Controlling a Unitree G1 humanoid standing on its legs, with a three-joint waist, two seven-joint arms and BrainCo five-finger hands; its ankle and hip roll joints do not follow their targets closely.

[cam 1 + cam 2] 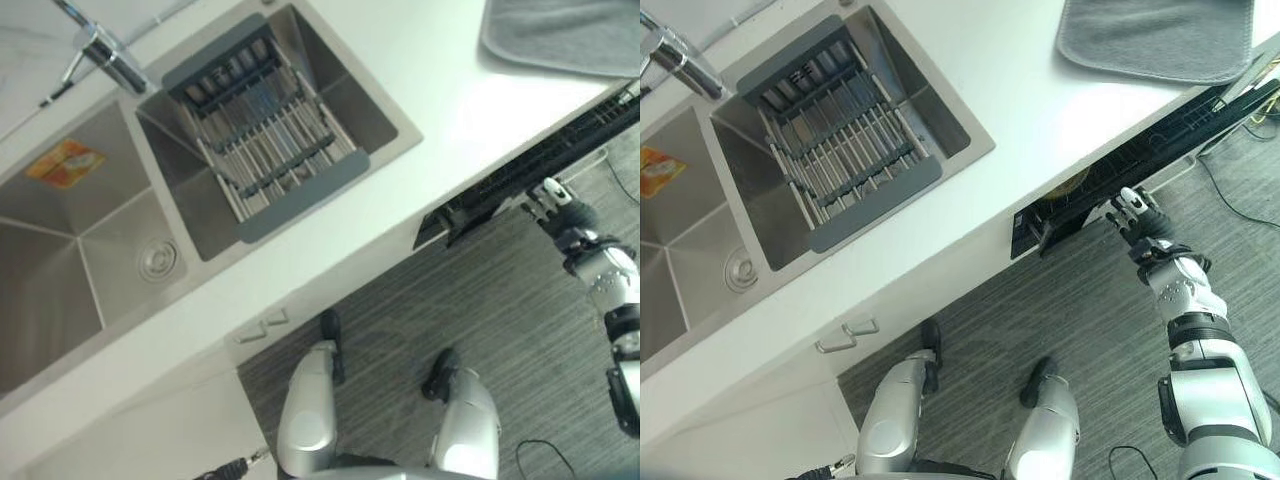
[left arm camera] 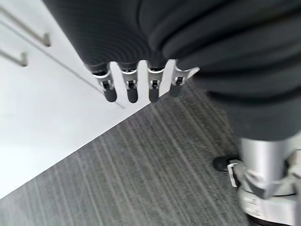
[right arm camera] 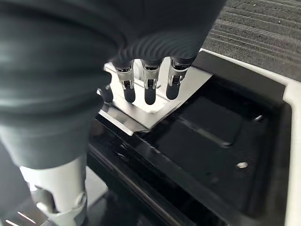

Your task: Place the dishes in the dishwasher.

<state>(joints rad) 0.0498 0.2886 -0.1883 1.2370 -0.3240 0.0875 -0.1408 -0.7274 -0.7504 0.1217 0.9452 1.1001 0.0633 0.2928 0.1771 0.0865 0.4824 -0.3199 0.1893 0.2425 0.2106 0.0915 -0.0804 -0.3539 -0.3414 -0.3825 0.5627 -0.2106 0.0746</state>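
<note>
Both robot hands hold nothing: the right robot hand [image 1: 1137, 215] rests straight fingers [image 3: 149, 89] on the dishwasher door [image 3: 221, 141], partly open under the surface [image 1: 1040, 110]; the left robot hand [image 2: 141, 84] hangs relaxed above the floor [image 2: 141, 179].

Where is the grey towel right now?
The grey towel lies flat on the white counter, on the robot's right, beyond the dishwasher's open door and to the right of the sink.

No legible text anywhere; orange-yellow sticker [image 1: 64, 162] on sink basin wall [image 1: 40, 250] carries print too small to read
</note>
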